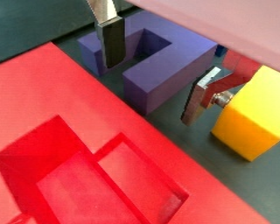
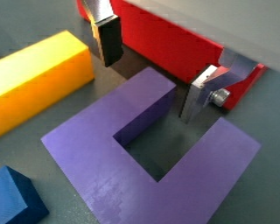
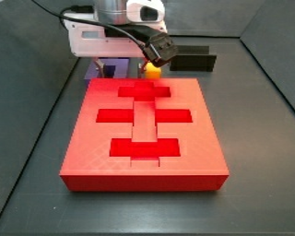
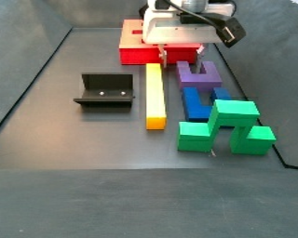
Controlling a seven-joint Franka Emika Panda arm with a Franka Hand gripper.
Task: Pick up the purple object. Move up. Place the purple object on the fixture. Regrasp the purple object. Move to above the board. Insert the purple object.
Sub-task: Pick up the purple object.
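Two fingers spread wide | gripper [image 2: 149, 66] straddles one prong of purple object [image 2: 108, 149] | nothing gripped

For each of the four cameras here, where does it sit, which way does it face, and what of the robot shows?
Wrist view: looks down past the gripper at the purple object, the board and the yellow block.
Wrist view: looks down from the opposite side on the same piece; one prong lies between the fingers.
Side view: faces along the board toward the arm behind it.
Side view: from the far end, shows the fixture, green block, arm above.
All four share the board.
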